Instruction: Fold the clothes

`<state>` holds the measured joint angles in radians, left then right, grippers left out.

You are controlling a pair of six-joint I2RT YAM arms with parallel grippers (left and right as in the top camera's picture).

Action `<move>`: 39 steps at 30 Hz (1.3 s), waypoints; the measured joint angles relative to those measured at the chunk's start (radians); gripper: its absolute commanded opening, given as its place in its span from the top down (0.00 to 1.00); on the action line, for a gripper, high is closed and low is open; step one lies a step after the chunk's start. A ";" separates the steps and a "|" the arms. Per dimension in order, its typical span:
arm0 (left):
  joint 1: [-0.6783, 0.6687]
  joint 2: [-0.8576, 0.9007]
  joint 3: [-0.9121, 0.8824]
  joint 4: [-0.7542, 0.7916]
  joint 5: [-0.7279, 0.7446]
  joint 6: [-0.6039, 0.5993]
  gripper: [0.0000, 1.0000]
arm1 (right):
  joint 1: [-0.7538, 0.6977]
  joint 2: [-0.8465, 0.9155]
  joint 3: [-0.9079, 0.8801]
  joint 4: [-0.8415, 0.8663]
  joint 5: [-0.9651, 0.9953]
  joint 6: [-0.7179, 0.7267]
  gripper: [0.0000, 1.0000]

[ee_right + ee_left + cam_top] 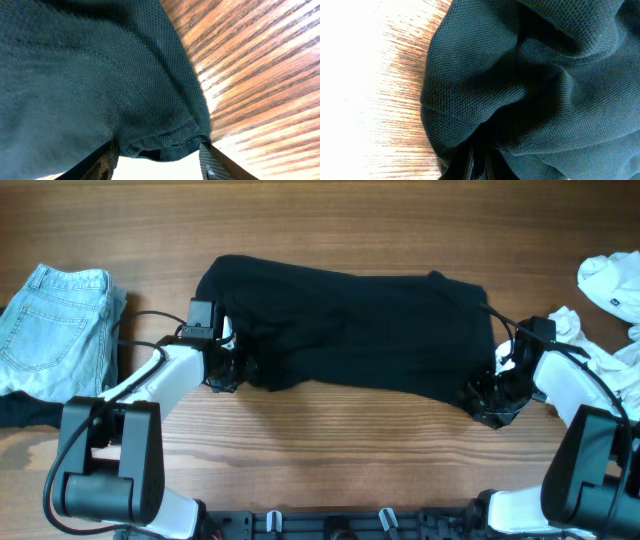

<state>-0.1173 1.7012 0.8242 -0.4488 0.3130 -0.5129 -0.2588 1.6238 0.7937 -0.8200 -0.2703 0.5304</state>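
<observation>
Fabric lies where I need it: the black piqué-knit garment point(350, 330) is spread over the middle of the brown wooden desk point(330, 445), its long axis running left to right, so each arm has one near corner to itself. My left end effector point(222, 372) sits at the near-left corner, and the left wrist view shows its jaws pinched together on a bunch of the knit. My right end effector point(493, 395) is at the near-right corner; there the jaws stand apart with the stitched hem lying between them, not clamped as far as I can judge. The fold I expect runs away from me, near edge carried onto far edge, and bare wood beyond the far edge gives room. Sideways room is tighter: the folded light-blue denim jeans point(55, 330) sit near the left arm and the crumpled white cloth point(612, 280) near the right.
</observation>
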 measured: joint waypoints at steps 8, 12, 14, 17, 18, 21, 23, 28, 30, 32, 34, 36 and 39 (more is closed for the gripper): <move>0.002 0.000 0.003 -0.035 0.001 0.001 0.73 | 0.001 0.014 0.007 0.093 -0.043 0.002 0.96; 0.006 -0.006 0.007 -0.069 0.134 0.008 0.47 | 0.002 0.035 0.080 0.081 0.006 -0.035 0.96; 0.012 -0.005 0.003 -0.079 0.177 0.007 0.45 | 0.002 0.035 0.087 0.080 0.020 -0.050 0.96; 0.013 -0.004 -0.002 -0.090 0.206 0.007 0.45 | 0.002 0.035 0.087 0.077 0.029 -0.064 0.96; 0.013 -0.004 -0.001 -0.100 0.204 0.007 0.46 | 0.002 0.035 0.087 0.076 0.031 -0.065 0.96; 0.013 -0.005 0.000 -0.117 0.195 0.007 0.50 | 0.003 0.035 0.087 0.077 0.032 -0.068 0.96; 0.012 -0.005 0.001 -0.132 0.184 0.007 0.48 | 0.003 0.035 0.087 0.077 0.035 -0.072 0.96; 0.008 -0.010 -0.002 -0.170 0.175 0.003 0.46 | 0.003 0.035 0.087 0.076 0.036 -0.072 0.96; 0.006 -0.011 -0.003 -0.166 0.171 0.002 0.62 | 0.003 0.035 0.087 0.076 0.036 -0.087 0.96; 0.006 -0.013 -0.008 -0.119 0.163 0.000 0.96 | 0.003 0.035 0.087 0.076 0.036 -0.090 0.96; -0.001 0.001 -0.020 0.000 0.100 0.002 0.96 | 0.003 0.035 0.087 0.074 0.036 -0.090 0.96; -0.014 0.006 -0.021 0.043 0.069 0.011 0.96 | 0.003 0.035 0.087 0.069 0.036 -0.091 0.96; -0.016 -0.009 0.001 -0.074 0.025 0.068 0.96 | 0.003 0.035 0.115 -0.015 0.051 -0.136 0.96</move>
<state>-0.1329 1.6920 0.8249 -0.5224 0.3378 -0.4454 -0.2558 1.6588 0.9085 -0.8349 -0.2192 0.3946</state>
